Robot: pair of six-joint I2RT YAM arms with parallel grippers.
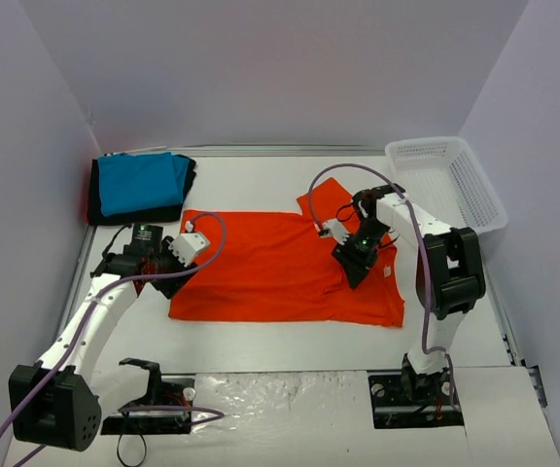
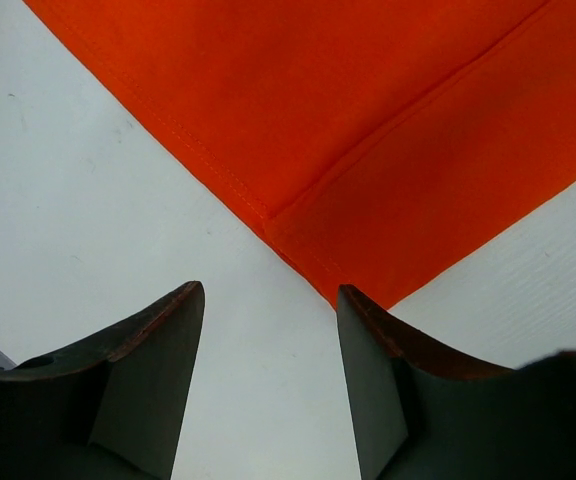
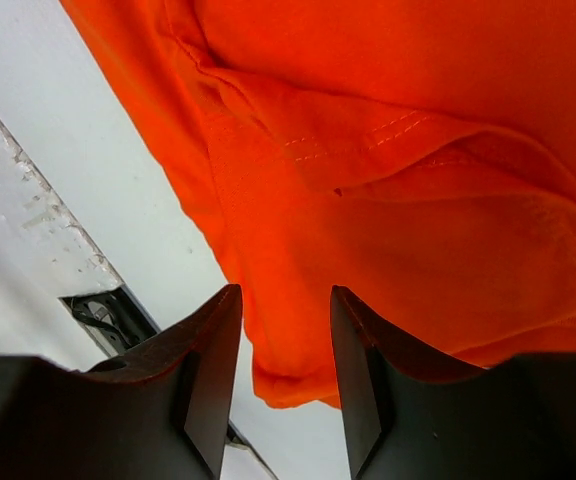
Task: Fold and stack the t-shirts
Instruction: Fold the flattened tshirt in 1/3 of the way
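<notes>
Cloth lies spread across the middle of the table: the orange-red t-shirt, laid flat and wide, with one sleeve sticking out on the far side. Its right-hand part is rumpled.

The left tool sits at the shirt's left edge, raised clear of the table. In its wrist view the left tool is released, its jaws parted with only bare white table between them. A hemmed corner of the shirt points toward that gap and stops just short of the fingertips, so neither finger touches the cloth.

The right tool hangs over the rumpled right-hand part of the shirt, inside its outline. In its wrist view the right tool is also released, its jaws apart and nothing pinched between them. Bunched orange cloth with a stitched fold fills the space beyond the tips, and the shirt's edge runs down behind the gap. Whether the fingertips brush the fabric cannot be told.

At the far left corner of the table, well apart from both tools, the turquoise t-shirt rests folded on top of the black t-shirt. A white mesh basket stands at the far right corner.
</notes>
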